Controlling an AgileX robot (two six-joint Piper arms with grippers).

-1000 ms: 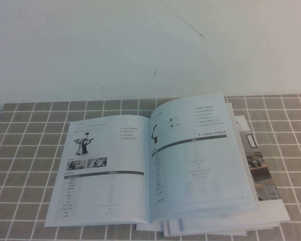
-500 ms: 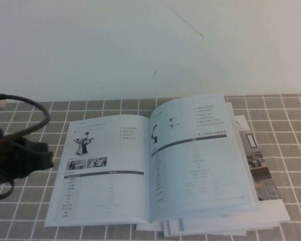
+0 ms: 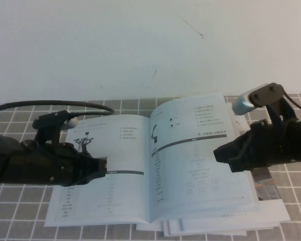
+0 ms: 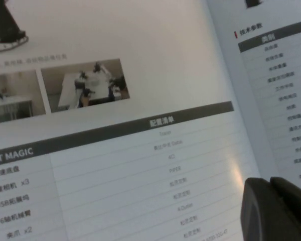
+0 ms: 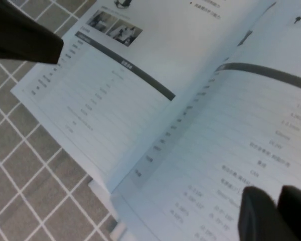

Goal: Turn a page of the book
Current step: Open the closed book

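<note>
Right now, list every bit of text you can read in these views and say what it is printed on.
"OT MAGIC": dark band on the book's left sheet, start cut off.
"PIPER": table row below that band.
"USB": row label on the same sheet.
"x3", "x2": same column of labels.
"ROS ROS2": right page.
All other print, mostly Chinese, is too blurred.

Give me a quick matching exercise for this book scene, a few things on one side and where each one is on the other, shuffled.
Things:
1. left gripper
2. right gripper
3. the page
4. booklets

Places:
A. under the book, sticking out at its right edge
B. over the sheet with the standing robot figure
C. right half of the open spread, bulging upward
D. over the grey-band sheet's right part

Pairs: 1-B, 2-D, 3-C, 4-A
</note>
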